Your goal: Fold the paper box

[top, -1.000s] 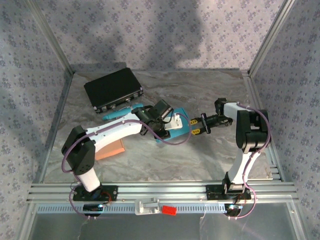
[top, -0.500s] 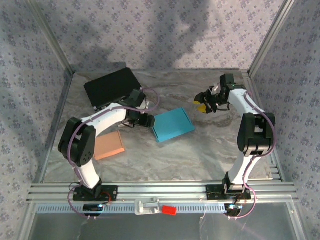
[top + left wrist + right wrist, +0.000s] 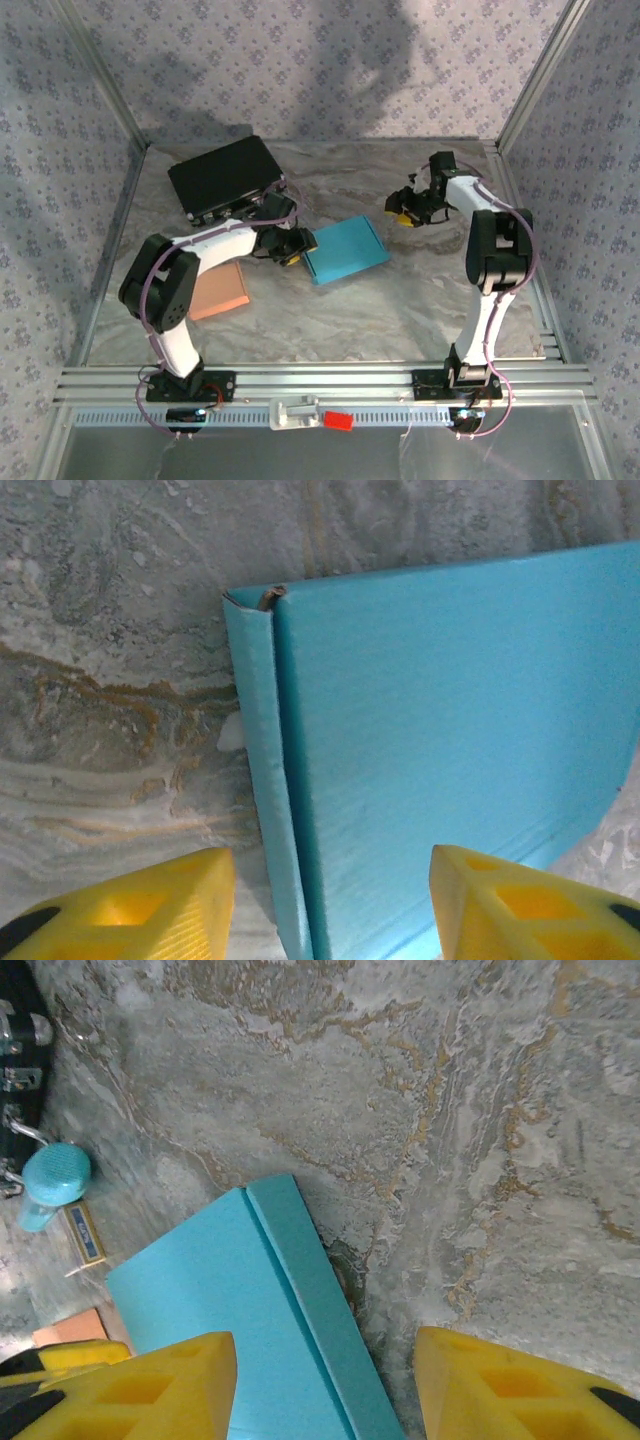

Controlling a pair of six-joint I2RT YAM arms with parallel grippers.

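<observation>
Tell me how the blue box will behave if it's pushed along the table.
The box lies flat and thin, so it probably slides rather than tips. It looks like light card, likely flexing if lifted by one edge. Its folded side flap may spring open.

Soft, diffuse light fills the overhead view, and the bench (image 3: pixel 420 300) is moderately bright with no glare. Large blurred shadows darken the back wall (image 3: pixel 300 90), and faint ones lie under the arms. The black case (image 3: pixel 222 178) loses most of its detail. Both wrist views are sharp on the marble and on the box (image 3: pixel 450 730), which shades lighter toward its lower part. The yellow tips of the left pincer (image 3: pixel 325 905) and right pincer (image 3: pixel 325 1390) look soft, close to the lens.
</observation>
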